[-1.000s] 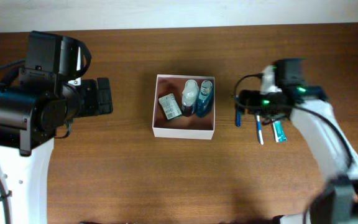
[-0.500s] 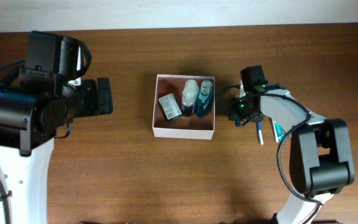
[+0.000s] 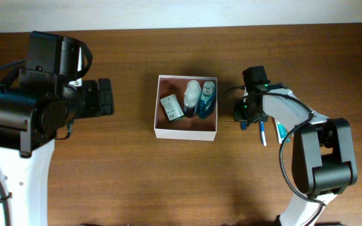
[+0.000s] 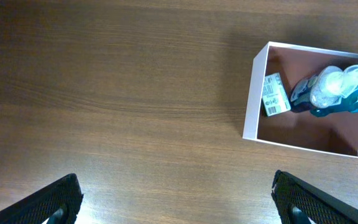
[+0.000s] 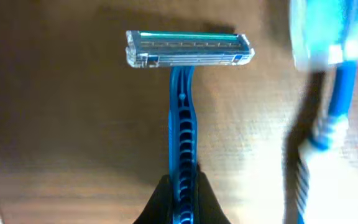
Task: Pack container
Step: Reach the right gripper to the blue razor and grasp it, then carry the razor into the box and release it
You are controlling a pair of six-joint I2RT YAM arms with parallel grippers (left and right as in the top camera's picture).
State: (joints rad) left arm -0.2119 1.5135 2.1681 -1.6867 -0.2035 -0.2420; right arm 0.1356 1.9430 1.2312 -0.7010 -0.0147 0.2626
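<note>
Midway across the wooden table, the container is sitting with its open top facing up, white walls framing a pinkish-tan floor. Three things are lying inside it. A small green-and-white carton is resting toward the container's left wall. A white-capped bottle and a blue bottle are lying side by side toward its right wall. The near strip of the container's floor is showing bare.

Just outside the container's right wall, the right gripper is pinching the blue handle of a disposable razor. Its dark fingertips are pressing in from both sides of the handle's lower end, and the razor's head is pointing away from the wrist camera. Whether the razor is touching the wood or hanging above it, I cannot tell.

Farther right of the container, past that gripper, a blue-and-white toothbrush is lying on the wood. A blue tube is lying just beyond it.

Well to the left of the container, the left gripper is hanging over bare wood. Its two black fingers are spread wide apart and are grasping nothing. From its wrist camera, the container is showing at the upper right.
</note>
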